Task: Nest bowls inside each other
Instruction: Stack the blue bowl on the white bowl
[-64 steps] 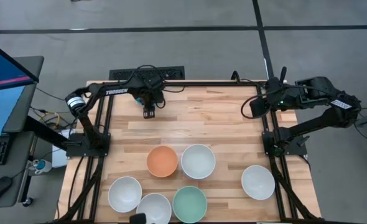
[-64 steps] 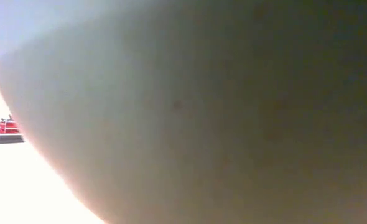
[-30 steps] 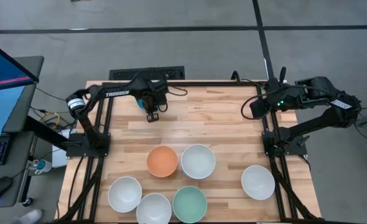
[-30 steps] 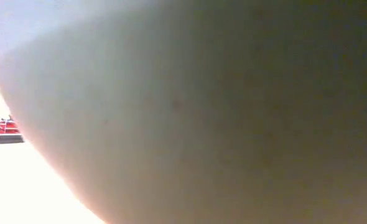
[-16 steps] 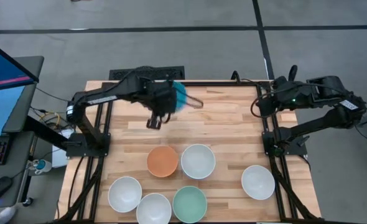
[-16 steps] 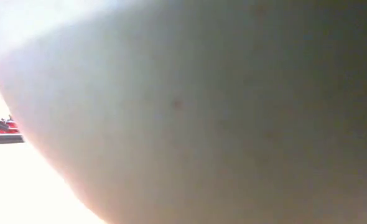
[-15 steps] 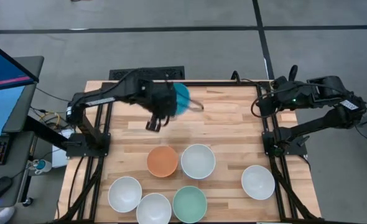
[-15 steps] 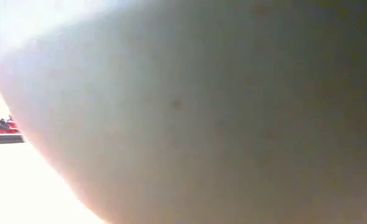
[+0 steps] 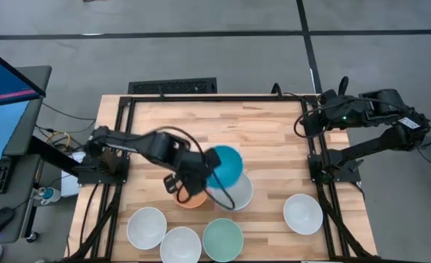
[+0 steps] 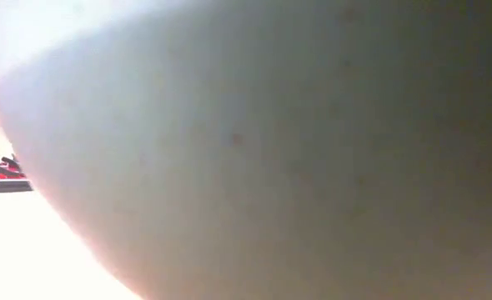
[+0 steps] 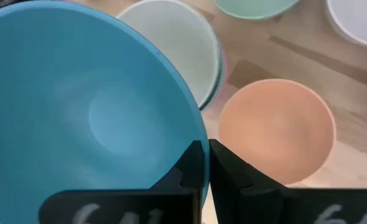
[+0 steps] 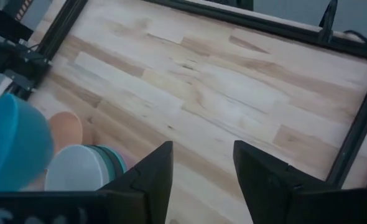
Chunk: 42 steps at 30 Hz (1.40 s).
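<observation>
One turquoise bowl [image 9: 225, 165] hangs above the middle of the table [image 9: 267, 131], pinched by its rim between the pressed-together fingers of the left gripper [image 9: 200, 177]. In the left wrist view the two dark fingertips [image 11: 195, 163] meet on the near edge of that bowl, whose blue-green hollow fills about the left half of the picture. It hovers tilted over a white bowl [image 9: 237, 191], which sits on top of a stack of other bowls showing coloured rims in the right wrist view, and just beside an orange bowl [image 9: 190, 196] partly hidden under the left arm. Along the front edge lie a white bowl at the left [image 9: 146, 226], another white bowl [image 9: 181, 244] touching it, and a mint green bowl [image 9: 223, 239] next to that. A fourth white bowl [image 9: 303, 213] stands apart toward the right side. The right gripper [image 12: 202, 165] waits raised at the far right corner of the table, its fingers spread and holding nothing. The low view is blocked by a pale curved surface right at the lens.
</observation>
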Each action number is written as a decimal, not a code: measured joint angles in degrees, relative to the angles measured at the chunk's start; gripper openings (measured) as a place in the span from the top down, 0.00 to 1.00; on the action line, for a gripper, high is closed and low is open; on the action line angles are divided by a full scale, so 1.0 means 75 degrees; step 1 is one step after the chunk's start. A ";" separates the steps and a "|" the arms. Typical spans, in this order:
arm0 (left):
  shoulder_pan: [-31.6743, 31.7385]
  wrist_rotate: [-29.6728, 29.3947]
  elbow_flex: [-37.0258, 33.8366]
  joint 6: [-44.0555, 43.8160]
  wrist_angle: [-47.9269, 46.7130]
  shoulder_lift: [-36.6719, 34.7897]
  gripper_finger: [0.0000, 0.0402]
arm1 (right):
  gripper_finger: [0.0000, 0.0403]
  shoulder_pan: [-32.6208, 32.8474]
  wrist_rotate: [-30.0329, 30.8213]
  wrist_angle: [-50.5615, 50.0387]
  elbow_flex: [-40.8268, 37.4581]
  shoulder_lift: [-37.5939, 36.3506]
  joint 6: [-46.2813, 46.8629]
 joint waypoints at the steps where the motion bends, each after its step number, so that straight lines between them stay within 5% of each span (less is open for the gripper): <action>1: -0.0055 -0.0013 -0.0001 0.0076 0.0024 0.0092 1.00 | 0.53 0.0032 0.0001 0.0000 0.0000 0.0002 0.0116; 9: -0.0168 -0.0745 -0.0004 0.0830 0.0919 0.0644 1.00 | 0.53 0.0572 0.0012 0.0003 0.0000 0.0415 0.0999; 17: -0.0166 0.0309 -0.0010 0.0557 0.0346 0.1132 1.00 | 0.54 0.1214 -0.0012 -0.0002 -0.0009 0.1058 0.1677; 28: -0.0259 0.0758 -0.0089 0.0498 0.0993 0.1558 1.00 | 0.55 0.1638 0.0012 0.0007 -0.0003 0.1408 0.2181; 42: -0.0321 0.0066 -0.0089 -0.0285 0.0898 0.2100 0.98 | 0.60 0.1631 0.0020 0.0000 0.0000 0.1393 0.2322</action>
